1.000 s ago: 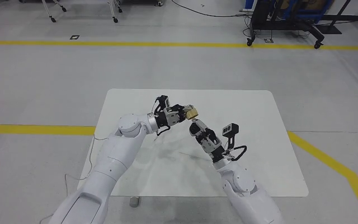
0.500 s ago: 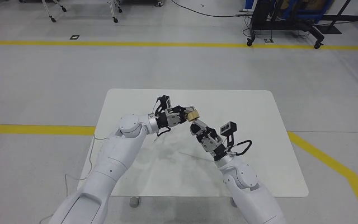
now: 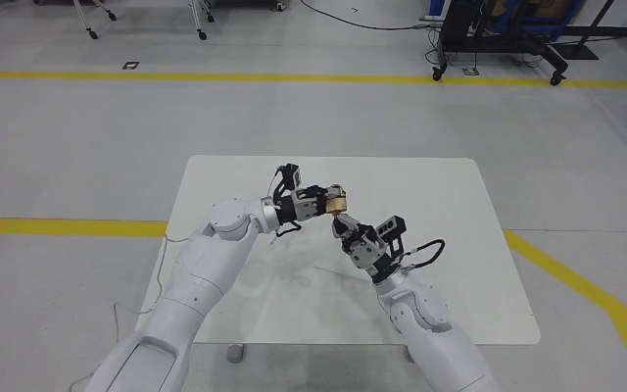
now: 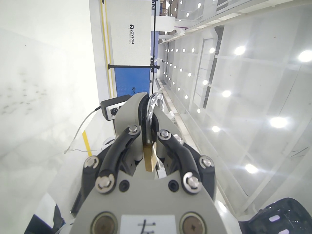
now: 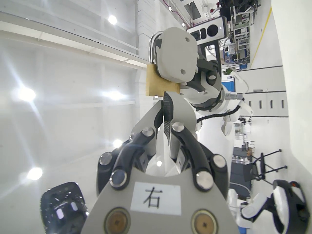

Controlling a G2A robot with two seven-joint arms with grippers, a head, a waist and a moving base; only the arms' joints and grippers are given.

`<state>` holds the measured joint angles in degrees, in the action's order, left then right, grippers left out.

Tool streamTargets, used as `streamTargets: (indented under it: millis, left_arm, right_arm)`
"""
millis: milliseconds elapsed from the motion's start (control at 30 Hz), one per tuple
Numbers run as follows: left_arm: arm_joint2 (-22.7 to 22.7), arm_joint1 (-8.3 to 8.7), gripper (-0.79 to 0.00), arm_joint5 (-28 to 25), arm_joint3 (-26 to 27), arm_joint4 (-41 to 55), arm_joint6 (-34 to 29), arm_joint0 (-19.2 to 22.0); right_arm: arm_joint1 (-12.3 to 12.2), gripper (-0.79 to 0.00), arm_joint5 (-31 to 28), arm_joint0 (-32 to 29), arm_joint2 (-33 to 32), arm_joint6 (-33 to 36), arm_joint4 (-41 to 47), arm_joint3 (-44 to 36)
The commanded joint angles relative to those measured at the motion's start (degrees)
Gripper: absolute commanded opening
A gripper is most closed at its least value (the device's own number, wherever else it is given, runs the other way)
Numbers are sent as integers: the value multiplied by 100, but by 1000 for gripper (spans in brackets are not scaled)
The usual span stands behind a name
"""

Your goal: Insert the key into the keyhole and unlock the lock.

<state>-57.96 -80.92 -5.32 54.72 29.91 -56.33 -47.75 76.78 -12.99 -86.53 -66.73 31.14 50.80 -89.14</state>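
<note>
Top view: brass lock [image 3: 336, 202] held up over the table [image 3: 451, 206], a bit toward 12 o'clock of centre.
L gripper [image 3: 321, 200] is at lock's 9 o'clock, clamped across its shackle and upper body, brass base left sticking out. R gripper [image 3: 343, 225] sits at lock's 5 o'clock, fingers [image 5: 181, 113] pressed together w/ tips right under that base. Can't tell what's nipped btwn them.

White sticker [image 4: 148, 224] w/ one black character, lower part cut off at frame edge, on base of left gripper [image 4: 149, 113]. Second sticker [image 5: 156, 198], one whole character, on base of right gripper [image 5: 168, 103]. Logo + line of caps on white banner [image 4: 129, 35] in bkgd hall.
</note>
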Motion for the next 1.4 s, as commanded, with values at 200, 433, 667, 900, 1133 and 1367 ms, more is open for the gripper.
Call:
streamTargets:
  millis: [200,433,667,900,1133,1367]
  left_arm:
    - [-63,26,-785,-271,230,-164,271,-138]
    - [-131,56,-785,-287,372,-266,421,-223]
    - [-158,89,-785,-131,480,-541,702,-274]
    - [65,95,-785,338,614,-1234,1029,-240]
    - [555,60,-785,1160,659,-2192,1197,-110]
    - [1217,-158,-785,1906,409,-2676,1473,263]
  right_arm:
    - [53,-785,367,217,32,473,951,399]
    - [55,-542,293,209,-7,511,835,411]
    - [19,-388,183,113,-120,385,338,282]
    - [-116,-206,-77,-289,-518,-109,-1201,-271]
    - [-242,0,-413,-1168,-1370,-1307,-2444,-1296]
    - [-282,0,-716,-1727,-1808,-1237,-2092,-1974]
